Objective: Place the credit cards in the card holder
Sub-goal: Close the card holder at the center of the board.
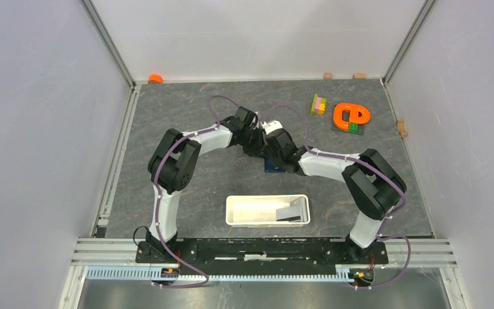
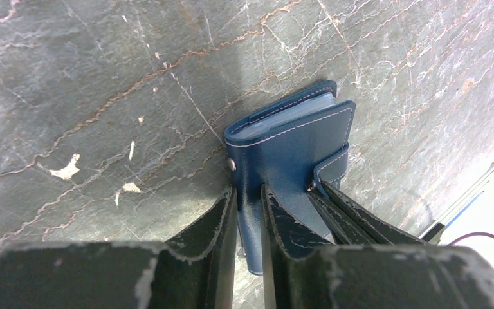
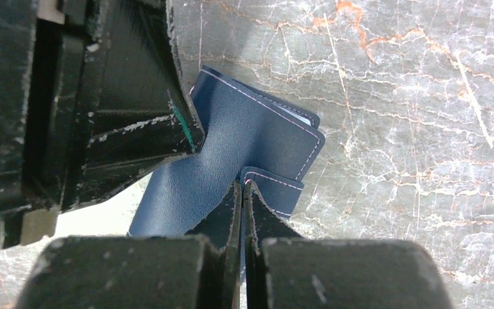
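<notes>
The card holder, a navy-blue wallet, lies folded on the grey table, mostly hidden under both grippers in the top view. In the left wrist view my left gripper is slightly open at one edge of the card holder. In the right wrist view my right gripper is shut on the snap tab of the card holder. The credit cards lie in the white tray, one grey and leaning, the others whitish. My left gripper and right gripper meet over the wallet.
The white tray stands between the arm bases and the wallet. An orange ring toy and a stack of coloured blocks lie at the back right. An orange cap sits at the back left corner. Walls enclose the table.
</notes>
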Controlling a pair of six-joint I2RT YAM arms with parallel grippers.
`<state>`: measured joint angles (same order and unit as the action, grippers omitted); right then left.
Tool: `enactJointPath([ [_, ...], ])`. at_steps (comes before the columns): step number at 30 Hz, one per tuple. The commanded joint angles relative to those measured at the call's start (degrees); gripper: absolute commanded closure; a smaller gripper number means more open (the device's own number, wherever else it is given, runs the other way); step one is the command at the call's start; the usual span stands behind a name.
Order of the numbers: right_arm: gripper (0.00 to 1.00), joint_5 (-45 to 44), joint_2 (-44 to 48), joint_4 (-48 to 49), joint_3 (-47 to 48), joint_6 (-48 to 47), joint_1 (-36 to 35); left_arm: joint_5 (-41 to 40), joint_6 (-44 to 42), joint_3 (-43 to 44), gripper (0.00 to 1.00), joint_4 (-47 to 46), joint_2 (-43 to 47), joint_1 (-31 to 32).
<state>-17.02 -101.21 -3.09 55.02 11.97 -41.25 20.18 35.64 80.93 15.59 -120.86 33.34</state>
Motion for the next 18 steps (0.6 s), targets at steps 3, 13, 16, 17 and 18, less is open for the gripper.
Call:
enactJointPath([
  [3,0.99,11.11,0.38,-16.94,0.45,4.59,-3.59,-4.66,-1.16,-2.5,0.69,1.25,1.67,0.16],
  [13,0.67,5.44,11.85,-20.57,4.28,3.48,-2.08,-9.7,-5.65,-4.46,0.41,3.51,12.65,-1.89],
  [16,0.61,5.18,13.94,-21.2,4.31,3.58,-1.47,-7.47,-5.21,-6.58,0.38,4.13,16.01,-2.06],
  [17,0.6,5.52,14.6,-21.29,4.19,3.77,-1.46,-6.45,-4.76,-7.52,0.37,4.36,17.05,-2.05],
  [18,0.6,6.28,15.22,-21.13,3.78,3.89,-1.38,-5.43,-4.31,-8.41,0.37,4.39,18.29,-2.05],
])
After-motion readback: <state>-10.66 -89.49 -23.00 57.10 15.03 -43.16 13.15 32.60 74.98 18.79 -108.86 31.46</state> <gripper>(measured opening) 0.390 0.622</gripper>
